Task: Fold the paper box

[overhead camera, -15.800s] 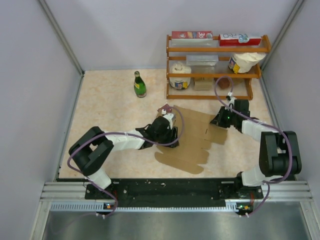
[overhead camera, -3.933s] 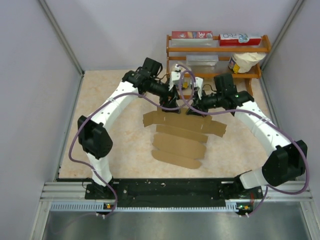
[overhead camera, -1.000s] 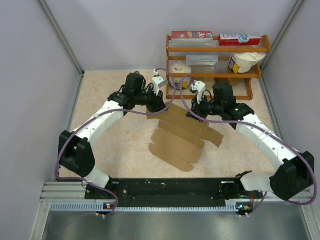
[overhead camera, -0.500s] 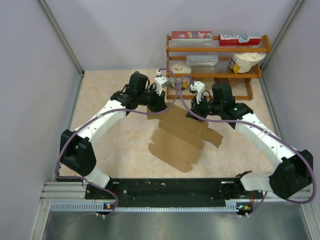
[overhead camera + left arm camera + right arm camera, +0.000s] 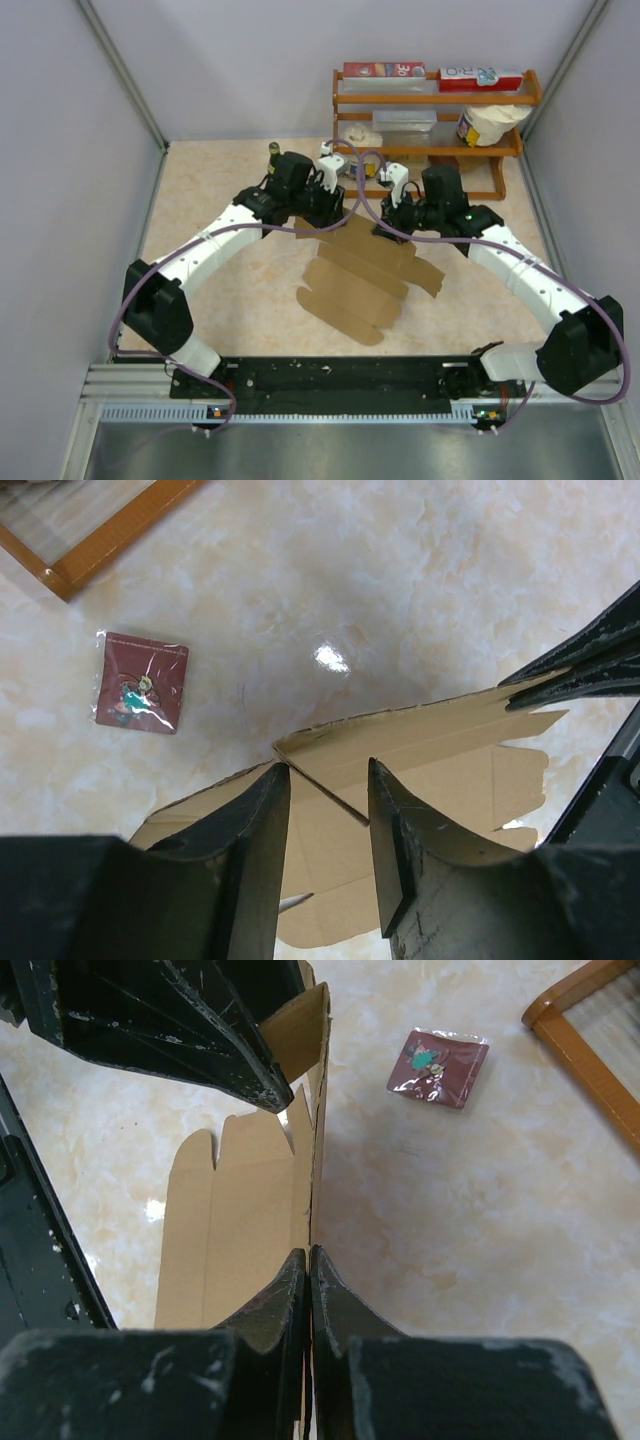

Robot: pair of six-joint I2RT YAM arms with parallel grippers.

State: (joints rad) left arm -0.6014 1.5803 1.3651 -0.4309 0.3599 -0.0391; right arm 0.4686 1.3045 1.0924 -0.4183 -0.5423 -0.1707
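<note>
Brown paper box (image 5: 356,284), creased, round-flapped

Table (image 5: 200,220): beige marbled top. On it:
- paper box (image 5: 355,285), a brown cardboard sheet with rounded flaps, near part flat, far edge raised
- small dark-red card (image 5: 140,682), flat, near the rack's base
- wooden rack (image 5: 430,97), far right, holding printed cartons (image 5: 384,70) and a white tub (image 5: 490,125)

Matt brown cardboard of the paper box (image 5: 365,265), rough at cut edges, glossy marbled table top (image 5: 190,170), right gripper (image 5: 307,1260) with scuffed matt black plastic fingers (image 5: 255,1325), shiny plastic film over dark-red card (image 5: 141,682), smooth varnished wooden rack (image 5: 430,99)
</note>
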